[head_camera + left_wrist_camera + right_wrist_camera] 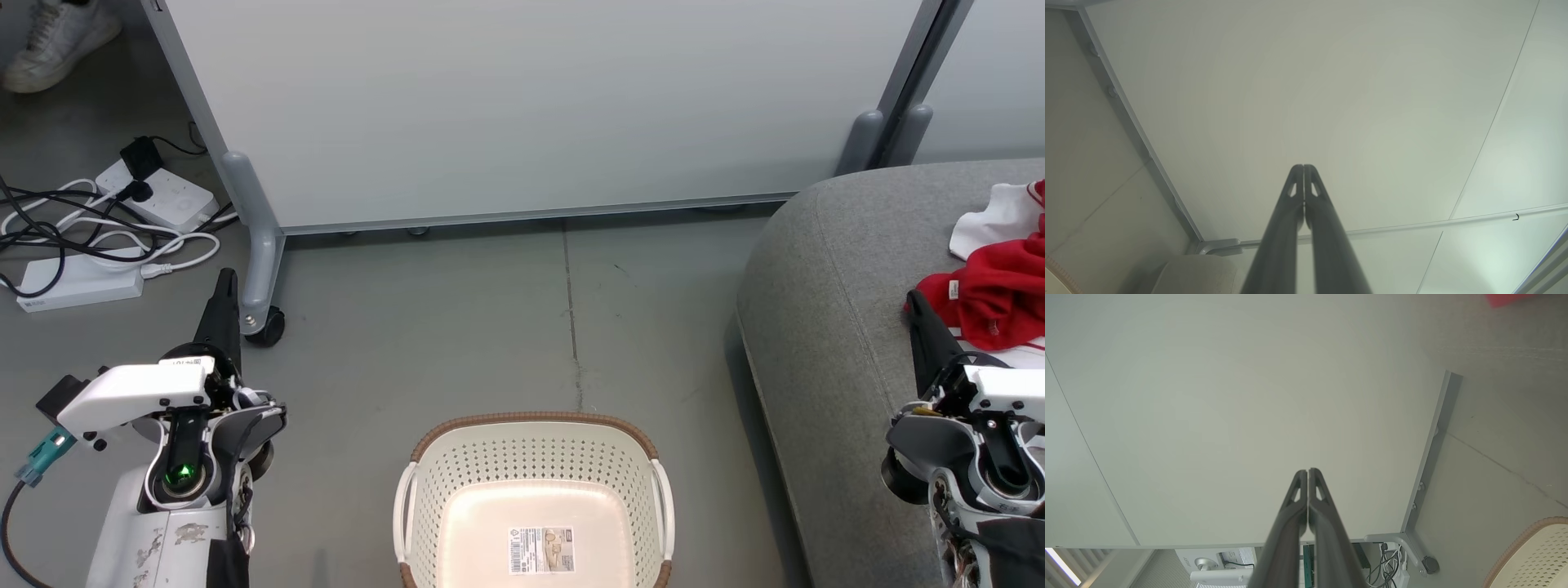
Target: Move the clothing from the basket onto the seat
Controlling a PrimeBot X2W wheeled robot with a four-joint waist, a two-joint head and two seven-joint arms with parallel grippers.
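The cream-white basket [535, 457] with a brown rim stands on the floor at the bottom middle of the head view, its inside bare down to the barcode sticker [541, 550]. Red and white clothing [1000, 286] lies on the grey seat [824, 310] at the right. My left gripper [225, 282] is at the lower left, shut with nothing in it, fingers pressed together [1303, 168]. My right gripper [914, 302] rises at the right over the seat, beside the red clothing, also shut on nothing [1307, 472]. A corner of the basket [1535, 555] shows in the right wrist view.
A pale partition panel [522, 106] on grey wheeled feet [260, 269] stands behind the basket. Power strips and cables [98, 237] lie on the floor at the far left, and a person's shoe [57, 41] is at the top left. Grey floor lies between basket and panel.
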